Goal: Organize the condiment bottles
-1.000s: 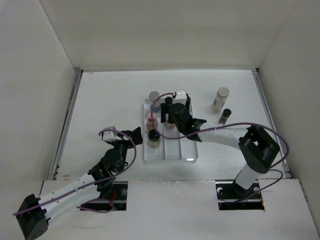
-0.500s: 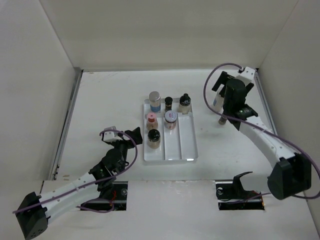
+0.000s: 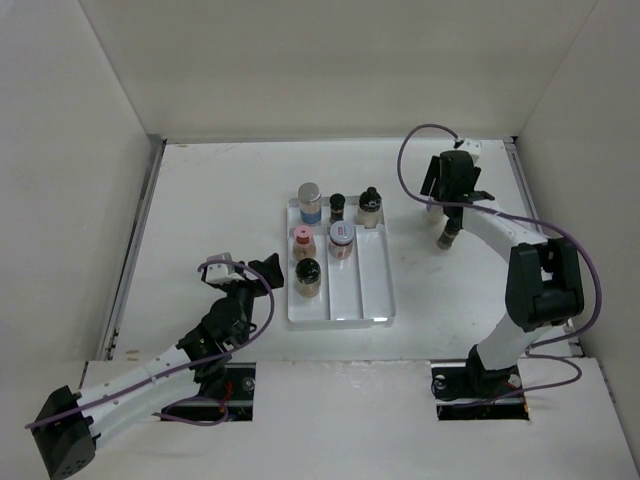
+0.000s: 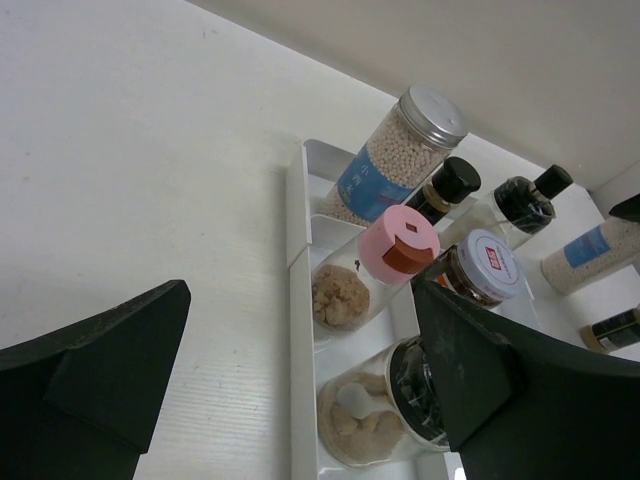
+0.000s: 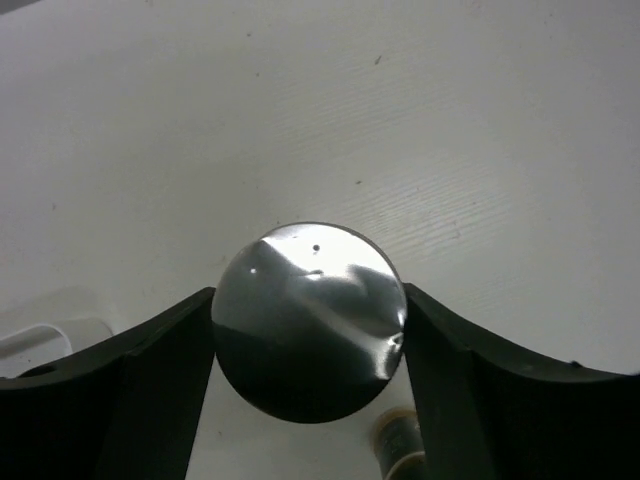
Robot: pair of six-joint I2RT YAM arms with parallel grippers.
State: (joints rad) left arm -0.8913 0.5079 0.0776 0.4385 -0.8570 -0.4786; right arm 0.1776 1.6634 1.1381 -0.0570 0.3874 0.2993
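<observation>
Condiment bottles, six of them, stand in the white tray (image 3: pixel 372 300) at mid-table: a grey-capped jar with a blue label (image 3: pixel 310 201) at the far left corner, two dark-capped bottles (image 3: pixel 338 206) beside it along the far end, then a pink-lidded jar (image 3: pixel 303 240), a white-lidded jar (image 3: pixel 341 238) and a black-lidded jar (image 3: pixel 307 275) nearer the arms. Right gripper (image 3: pixel 447 187) sits over the seventh, a taller bottle at the far right of the table; the wrist view shows its silver cap (image 5: pixel 309 320) filling the space between the two fingers (image 5: pixel 150 370) (both appear to touch its sides). A small dark-capped bottle (image 3: pixel 447 234) stands just beside it, outside the tray. Left gripper (image 3: pixel 262 275) rests wide apart and empty, near the tray's left wall.
</observation>
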